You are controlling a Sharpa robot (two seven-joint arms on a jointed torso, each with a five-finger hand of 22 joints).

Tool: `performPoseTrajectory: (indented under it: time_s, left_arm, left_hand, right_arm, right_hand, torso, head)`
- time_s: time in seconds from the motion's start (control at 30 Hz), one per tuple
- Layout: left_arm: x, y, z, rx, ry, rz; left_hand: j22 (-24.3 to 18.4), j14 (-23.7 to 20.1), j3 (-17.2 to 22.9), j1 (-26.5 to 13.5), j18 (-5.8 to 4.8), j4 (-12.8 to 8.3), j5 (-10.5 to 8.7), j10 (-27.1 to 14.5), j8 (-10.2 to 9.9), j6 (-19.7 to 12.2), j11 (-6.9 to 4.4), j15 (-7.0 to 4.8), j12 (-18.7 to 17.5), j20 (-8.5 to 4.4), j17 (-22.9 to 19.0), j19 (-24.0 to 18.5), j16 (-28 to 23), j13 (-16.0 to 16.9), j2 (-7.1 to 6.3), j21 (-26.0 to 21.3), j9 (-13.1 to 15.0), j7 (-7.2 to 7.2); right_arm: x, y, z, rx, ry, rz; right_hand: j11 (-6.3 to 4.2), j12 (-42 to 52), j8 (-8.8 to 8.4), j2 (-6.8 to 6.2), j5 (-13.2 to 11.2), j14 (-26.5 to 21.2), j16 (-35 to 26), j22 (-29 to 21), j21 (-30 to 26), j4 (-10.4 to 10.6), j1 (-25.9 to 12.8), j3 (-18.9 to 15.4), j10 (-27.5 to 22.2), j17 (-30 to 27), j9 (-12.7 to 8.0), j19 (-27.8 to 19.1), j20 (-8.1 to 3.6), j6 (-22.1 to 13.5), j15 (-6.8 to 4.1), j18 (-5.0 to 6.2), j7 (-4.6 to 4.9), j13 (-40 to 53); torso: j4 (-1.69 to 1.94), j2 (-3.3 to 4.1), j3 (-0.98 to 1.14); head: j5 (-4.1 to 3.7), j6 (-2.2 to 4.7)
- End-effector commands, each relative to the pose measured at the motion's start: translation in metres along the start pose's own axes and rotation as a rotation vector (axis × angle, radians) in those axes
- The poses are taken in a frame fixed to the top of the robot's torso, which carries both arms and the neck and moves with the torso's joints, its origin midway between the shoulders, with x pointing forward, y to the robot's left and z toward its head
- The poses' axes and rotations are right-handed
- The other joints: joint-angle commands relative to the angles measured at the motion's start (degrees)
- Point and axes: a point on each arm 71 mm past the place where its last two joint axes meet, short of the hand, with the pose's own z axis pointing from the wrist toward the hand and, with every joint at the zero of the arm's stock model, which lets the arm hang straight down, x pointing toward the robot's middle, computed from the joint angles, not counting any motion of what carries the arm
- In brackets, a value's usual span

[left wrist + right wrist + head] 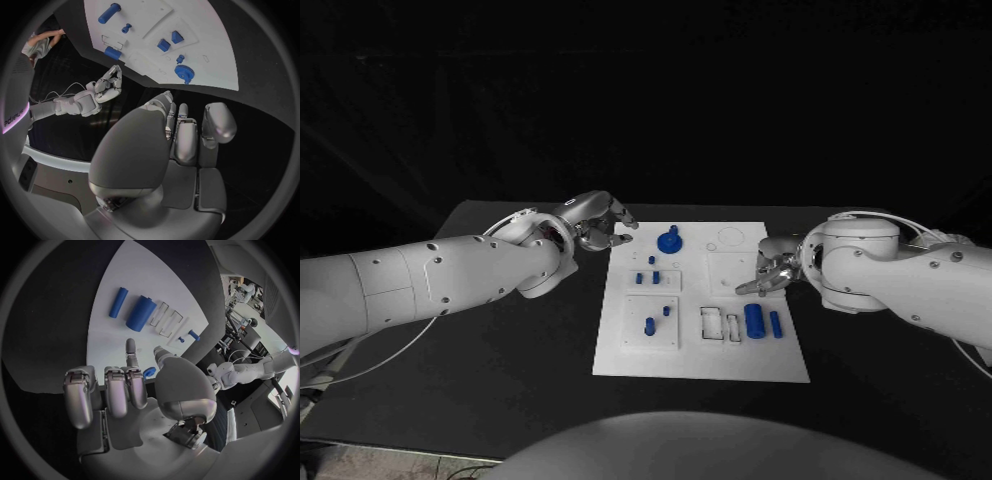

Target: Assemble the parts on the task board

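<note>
The board [702, 345] lay at the middle of the table [516, 390], with blue parts spread over it. A gear [669, 241] stood near its 12 o'clock edge, slightly to the left. Two small pegs [646, 277] stood below it on the left half, and two more pieces [655, 320] lay further toward 7 o'clock. A thick cylinder [754, 320] and a thinner rod [776, 323] lay side by side toward 4 o'clock, just right of some empty slots [718, 324]. The left hand [596, 222] hovered off the board's 10 o'clock corner, over the table; its fingers [215, 122] were slightly curled and apart, holding nothing. The right hand [773, 268] sat over the board's 3 o'clock edge, above the cylinder. In the right wrist view the blue gear on the board showed beyond the gap between its thumb and a finger [130, 352], not pinched, with the other fingers curled loosely beside them.
</note>
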Motion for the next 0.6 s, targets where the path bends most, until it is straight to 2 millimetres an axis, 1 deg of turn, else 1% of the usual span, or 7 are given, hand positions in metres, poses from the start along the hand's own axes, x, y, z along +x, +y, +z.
performPoseTrajectory:
  time_s: [0.03, 0.13, 0.23, 0.4, 0.6]
  left_arm:
    - [0.001, -0.003, 0.001, 0.01, 0.007, -0.004]
    - [0.002, -0.003, 0.001, 0.011, 0.009, -0.004]
    - [0.002, -0.003, 0.001, 0.012, 0.009, -0.004]
    - [0.002, -0.003, 0.001, 0.011, 0.011, -0.005]
    - [0.002, -0.003, 0.001, 0.01, 0.012, -0.004]
  left_hand:
    - [7.92, -0.18, 0.3, -0.31, 0.84, 0.01, 0.39, -0.01, 0.28, 0.28, -0.13, 0.14, 0.22, 0.31, -0.09, -0.07, -0.15, -0.01, 0.15, -0.36, 0.07, 0.15]
    - [7.91, -0.2, 0.31, -0.32, 0.85, 0.01, 0.39, -0.02, 0.3, 0.32, -0.13, 0.15, 0.23, 0.32, -0.13, -0.08, -0.17, -0.02, 0.16, -0.39, 0.08, 0.16]
    - [7.9, -0.21, 0.31, -0.33, 0.86, 0.01, 0.39, -0.03, 0.31, 0.35, -0.13, 0.15, 0.24, 0.32, -0.17, -0.09, -0.19, -0.02, 0.16, -0.41, 0.08, 0.17]
    - [7.9, -0.23, 0.31, -0.33, 0.86, 0.01, 0.4, -0.04, 0.32, 0.36, -0.13, 0.16, 0.25, 0.33, -0.2, -0.09, -0.2, -0.02, 0.16, -0.41, 0.08, 0.18]
    - [7.91, -0.23, 0.31, -0.35, 0.85, 0.02, 0.4, -0.04, 0.31, 0.35, -0.12, 0.19, 0.27, 0.34, -0.18, -0.09, -0.19, -0.03, 0.15, -0.39, 0.08, 0.19]
  right_arm:
    - [0.007, -0.002, 0.005, 0.075, 0.092, -0.062]
    - [0.008, 0.001, 0.011, 0.085, 0.102, -0.078]
    - [0.009, 0.003, 0.015, 0.088, 0.102, -0.08]
    - [0.009, 0.005, 0.019, 0.095, 0.104, -0.083]
    - [0.009, 0.004, 0.02, 0.107, 0.112, -0.092]
  right_hand:
    - [-0.69, 0.21, -0.4, 0.05, -1.09, 5.98, 0.19, 14.68, -0.49, 0.5, -1.37, -0.92, 6.04, 15.06, -0.24, 5.21, -0.52, 1.17, -0.49, -0.5, -0.24, 15.04]
    - [-0.9, 0.21, -1.03, 0.51, -2.1, 5.98, 0.19, 14.49, -0.93, 1.36, -3.62, -2.09, 6.04, 15.06, -0.76, 4.87, -0.73, 2.22, -0.69, -0.35, -0.48, 15.04]
    - [-1.0, 0.21, -1.35, 0.82, -2.29, 5.98, 0.19, 14.4, -1.13, 1.55, -5.12, -2.81, 6.04, 15.06, -1.04, 4.72, -0.8, 2.73, -0.77, -0.29, -0.55, 15.04]
    - [-1.08, 0.21, -1.73, 1.2, -2.35, 5.98, 0.19, 14.29, -1.38, 1.59, -6.35, -3.42, 6.04, 15.06, -1.34, 4.53, -0.87, 3.12, -0.83, -0.2, -0.6, 15.04]
    - [-1.09, 0.21, -1.79, 1.26, -2.32, 5.98, 0.19, 14.16, -1.69, 1.57, -6.49, -3.49, 6.04, 15.06, -1.38, 4.3, -0.88, 3.17, -0.84, -0.1, -0.6, 15.04]
  torso:
    - [0.08, -0.01, -0.04]
    - [0.15, -0.08, -0.06]
    - [0.18, -0.13, -0.09]
    - [0.23, -0.19, -0.13]
    - [0.3, -0.17, -0.16]
  head:
    - [0.03, 0.0]
    - [-0.02, 0.0]
    - [0.05, 0.0]
    - [0.04, 0.0]
    - [0.04, 0.0]
